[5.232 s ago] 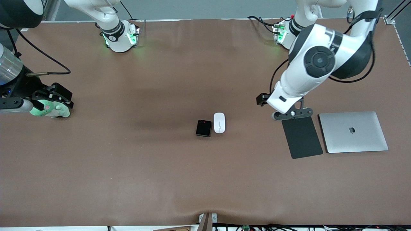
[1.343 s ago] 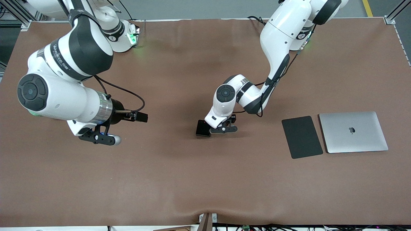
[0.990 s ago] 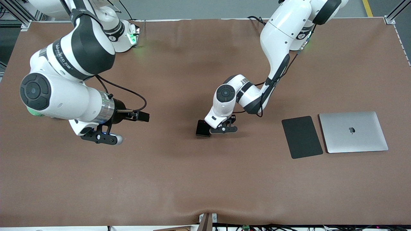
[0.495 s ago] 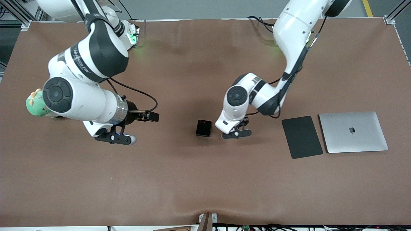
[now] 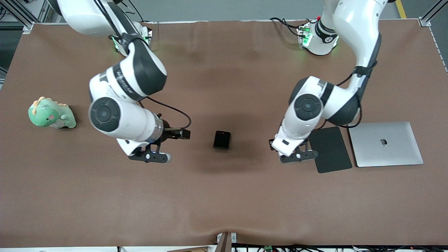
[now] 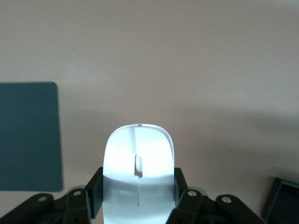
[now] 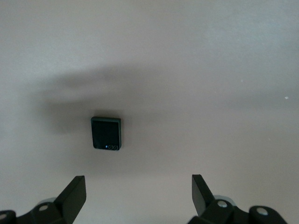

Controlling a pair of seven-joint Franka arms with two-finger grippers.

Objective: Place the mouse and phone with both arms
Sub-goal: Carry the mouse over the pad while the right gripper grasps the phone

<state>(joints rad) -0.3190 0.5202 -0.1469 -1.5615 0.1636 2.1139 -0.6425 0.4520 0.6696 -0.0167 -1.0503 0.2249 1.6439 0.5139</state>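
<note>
The white mouse (image 6: 138, 170) is gripped between my left gripper's (image 6: 138, 193) fingers; in the front view the left hand hides it. My left gripper (image 5: 297, 156) holds it over the table just beside the dark grey pad (image 5: 330, 149), on the pad's side toward the phone. The small black phone (image 5: 222, 140) with its blue dot lies flat at mid-table, and also shows in the right wrist view (image 7: 106, 133). My right gripper (image 5: 150, 157) is open and empty over bare table between the green toy and the phone; its fingers (image 7: 74, 193) stand wide apart.
A closed silver laptop (image 5: 385, 143) lies beside the pad at the left arm's end. A green plush toy (image 5: 50, 113) sits at the right arm's end. The pad (image 6: 28, 135) and a corner of the phone (image 6: 282, 205) show in the left wrist view.
My left gripper has lifted the mouse from beside the phone and carried it toward the pad. My right arm has swung from the toy's end toward the phone.
</note>
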